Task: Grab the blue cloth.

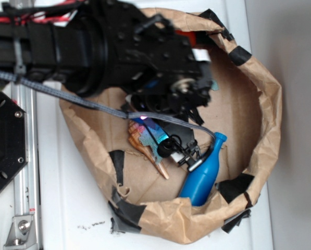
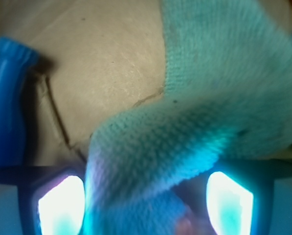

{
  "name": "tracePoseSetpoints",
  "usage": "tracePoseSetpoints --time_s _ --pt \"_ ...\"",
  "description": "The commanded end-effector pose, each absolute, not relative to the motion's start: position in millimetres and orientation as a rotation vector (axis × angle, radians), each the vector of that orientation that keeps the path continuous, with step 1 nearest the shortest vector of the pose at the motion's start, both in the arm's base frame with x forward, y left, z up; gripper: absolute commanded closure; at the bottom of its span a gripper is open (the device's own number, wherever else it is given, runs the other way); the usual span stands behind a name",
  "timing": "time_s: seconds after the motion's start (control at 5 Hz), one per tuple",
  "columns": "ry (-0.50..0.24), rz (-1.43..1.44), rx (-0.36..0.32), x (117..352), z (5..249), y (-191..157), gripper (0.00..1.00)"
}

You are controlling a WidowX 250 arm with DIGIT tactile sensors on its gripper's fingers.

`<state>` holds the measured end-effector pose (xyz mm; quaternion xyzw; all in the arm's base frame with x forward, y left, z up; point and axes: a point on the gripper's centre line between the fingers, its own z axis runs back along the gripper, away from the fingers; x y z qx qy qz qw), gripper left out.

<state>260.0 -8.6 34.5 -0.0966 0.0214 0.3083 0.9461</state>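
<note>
My claw [image 2: 146,205] is open around the blue cloth [image 2: 224,107], which runs down between my fingers, just right of the blue bottle [image 2: 9,103]. I judge the grab not yet done; closing on the cloth and lifting clear of the paper bag [image 1: 264,104] remain.

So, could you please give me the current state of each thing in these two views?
blue cloth: bunched, draped between the claw's fingers.
claw: its fingers on either side of the cloth; it is open, not clamped.
blue bottle: lying on its side in the bin, apart from the cloth.
paper bin: open on top, walls crumpled and taped.
</note>
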Motion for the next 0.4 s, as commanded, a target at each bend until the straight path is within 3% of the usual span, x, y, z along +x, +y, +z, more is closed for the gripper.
tracePoseSetpoints --time_s 0.0,0.2 --pt "0.029 0.576 -0.137 267.5 19.5 12.7 0.44" --pt "0.015 0.551 -0.123 266.1 22.5 18.9 1.00"
